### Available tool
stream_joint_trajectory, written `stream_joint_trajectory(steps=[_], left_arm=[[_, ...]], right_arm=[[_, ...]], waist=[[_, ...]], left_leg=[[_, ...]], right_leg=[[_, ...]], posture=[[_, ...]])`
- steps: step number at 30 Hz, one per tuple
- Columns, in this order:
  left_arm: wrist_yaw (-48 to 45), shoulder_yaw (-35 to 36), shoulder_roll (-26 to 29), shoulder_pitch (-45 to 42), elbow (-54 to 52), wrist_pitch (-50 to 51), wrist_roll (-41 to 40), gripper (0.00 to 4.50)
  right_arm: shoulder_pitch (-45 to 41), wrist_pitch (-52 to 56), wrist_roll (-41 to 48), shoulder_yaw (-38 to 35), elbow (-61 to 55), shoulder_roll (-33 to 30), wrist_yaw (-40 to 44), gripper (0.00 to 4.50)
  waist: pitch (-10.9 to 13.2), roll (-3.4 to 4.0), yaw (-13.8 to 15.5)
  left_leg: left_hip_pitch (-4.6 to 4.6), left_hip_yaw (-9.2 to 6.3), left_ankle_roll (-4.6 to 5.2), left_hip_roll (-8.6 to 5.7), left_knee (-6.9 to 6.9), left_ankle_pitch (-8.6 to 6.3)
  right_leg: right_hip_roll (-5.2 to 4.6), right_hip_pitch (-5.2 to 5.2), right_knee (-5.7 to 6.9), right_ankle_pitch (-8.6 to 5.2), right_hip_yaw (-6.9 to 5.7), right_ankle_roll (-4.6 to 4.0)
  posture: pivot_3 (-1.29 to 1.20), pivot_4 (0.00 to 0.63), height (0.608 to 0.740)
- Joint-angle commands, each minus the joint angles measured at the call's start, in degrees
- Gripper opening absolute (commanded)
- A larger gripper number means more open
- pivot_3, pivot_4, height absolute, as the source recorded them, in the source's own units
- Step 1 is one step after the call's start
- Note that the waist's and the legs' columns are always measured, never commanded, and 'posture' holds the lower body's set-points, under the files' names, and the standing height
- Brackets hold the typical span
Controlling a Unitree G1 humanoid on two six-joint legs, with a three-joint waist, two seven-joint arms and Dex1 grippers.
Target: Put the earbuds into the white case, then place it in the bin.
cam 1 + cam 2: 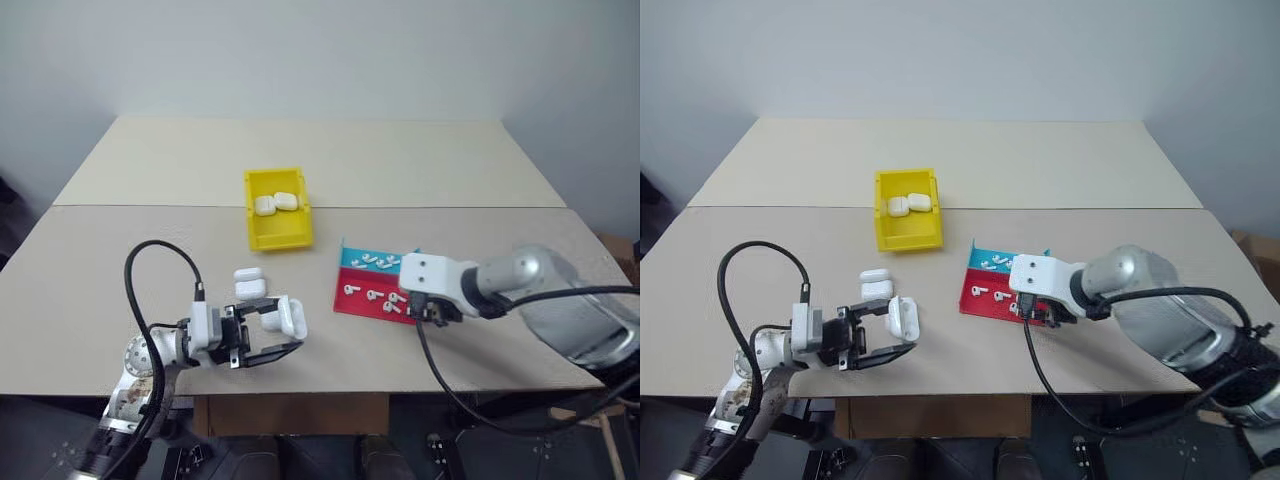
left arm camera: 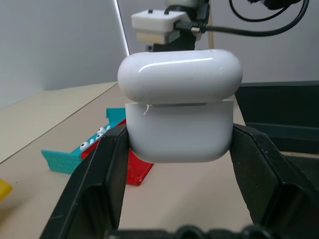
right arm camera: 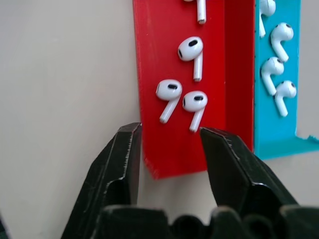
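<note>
While the lid of the white case stands raised on its hinge, the body of the case sits squeezed between the two black fingers of the left gripper, which is clamped on it near the front edge of the table, held just above the surface and pointing toward the robot's right. Two more white cases lie on the table just beyond the gripped one, touching each other.

The earbuds lie in the red part of a shallow red and teal tray, three of them close together in the right wrist view, stems pointing toward the gripper; more earbuds lie in the teal part. The right gripper hangs above the near end of the red part with its jaws apart, one finger over the bare table beside the tray's edge and the other over the red floor, so that the tray's corner lies between them. The nearest earbuds sit just past the fingertips, not touched.

The bin stands farther back on the table, between the two arms and nearer the left, with two white cases lying side by side in its far half. The table is pale beige, made of two tops butted along a seam running across under the bin. A plain light wall closes the room behind it.
</note>
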Motion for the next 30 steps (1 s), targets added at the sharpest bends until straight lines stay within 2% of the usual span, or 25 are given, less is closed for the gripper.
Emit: stream_joint_trajectory(steps=[1, 7, 13, 30], left_arm=[[-1.32, 1.39, -1.06, 0.11, -1.56, -2.54, -0.53, 2.78], [-1.33, 1.94, -2.02, 1.2, -2.03, -5.35, 1.47, 2.78], [-0.17, 1.97, -2.55, 1.71, -3.93, -5.6, 2.03, 2.78], [4.44, 2.27, -0.45, 4.04, -8.14, -0.67, 3.37, 2.78]], right_arm=[[-3.38, -2.6, -3.53, 1.85, 3.55, 1.91, 1.96, 2.43], [-6.43, -2.07, -5.43, 3.06, 8.44, 7.02, 4.25, 2.43], [-6.53, 1.71, -4.82, 1.42, 11.25, 11.8, 3.16, 2.43], [-7.79, 4.56, -5.06, 2.17, 17.36, 14.41, 3.41, 2.43]], waist=[[0.0, 0.0, -0.07], [-0.01, 0.01, -0.16], [-0.01, 0.02, -0.16], [-0.02, 0.04, -0.21]], left_leg=[[0.03, -0.01, 0.04, 0.0, 0.0, 0.03], [0.11, -0.01, 0.22, 0.06, 0.09, 0.15], [0.16, -0.03, 0.23, 0.42, 0.14, 0.16], [0.23, -0.01, 0.23, 0.59, 0.14, 0.17]], right_leg=[[0.01, 0.01, 0.06, 0.0, 0.0, 0.0], [0.09, 0.03, 0.2, 0.07, 0.01, -0.1], [0.49, 0.03, 0.25, 0.18, 0.05, -0.3], [0.67, 0.01, 0.3, 0.26, 0.05, -0.43]], posture=[[0.0, 0.15, 0.74], [0.0, 0.15, 0.74], [0.0, 0.15, 0.74], [0.0, 0.15, 0.74]])
